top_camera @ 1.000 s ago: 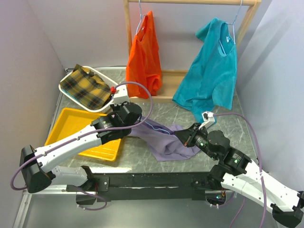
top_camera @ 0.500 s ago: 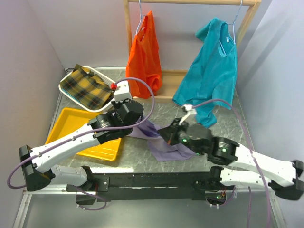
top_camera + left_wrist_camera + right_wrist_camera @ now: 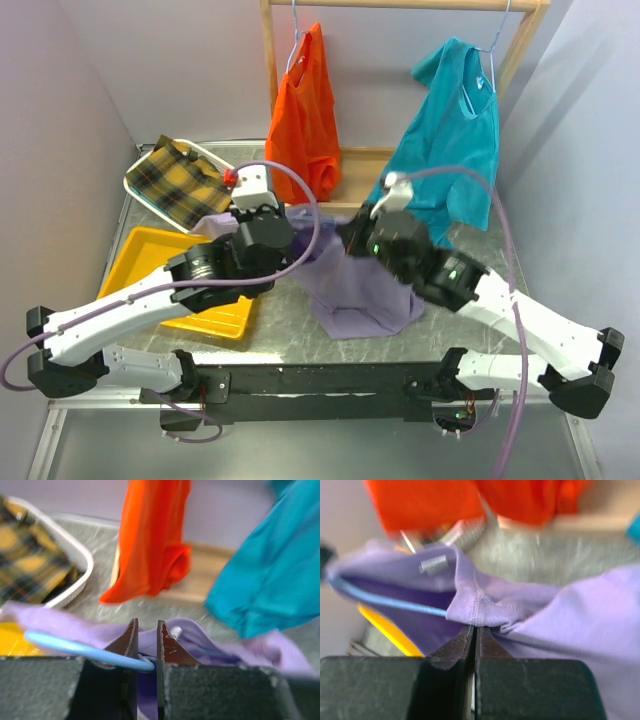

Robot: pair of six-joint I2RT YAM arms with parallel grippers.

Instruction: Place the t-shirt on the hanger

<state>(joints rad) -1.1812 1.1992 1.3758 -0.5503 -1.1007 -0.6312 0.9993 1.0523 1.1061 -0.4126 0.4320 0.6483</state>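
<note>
The left jaws are drawn almost together on the thin blue wire of the hanger (image 3: 85,651), which runs out to the left across the lavender cloth. The right jaws are pressed tight on a stitched edge of the t-shirt (image 3: 487,605), likely the neck or a hem, though the blur makes it hard to say which. In the right wrist view a blue line of wire runs inside the cloth opening.

From above, the t-shirt (image 3: 362,292) hangs between the two wrists at mid-desk. Its upper part is held off the surface and its lower part drapes onto the desk (image 3: 285,338), a grey mottled stone-look top. The wire itself cannot be traced in that view.

To the left of the arms a yellow tray (image 3: 145,262) lies flat on the desk. Beyond it, a white basket (image 3: 141,160) sits tilted at the far left corner with a yellow and dark plaid cloth (image 3: 188,182) inside.

Along the back edge stands a wooden rack (image 3: 271,70). An orange garment (image 3: 304,120) hangs from its rail on the left and a teal t-shirt (image 3: 452,145) on the right, whose lower edge reaches down near the right arm's wrist.

Plain pale walls (image 3: 70,110) close in the desk on the left, back and right.
</note>
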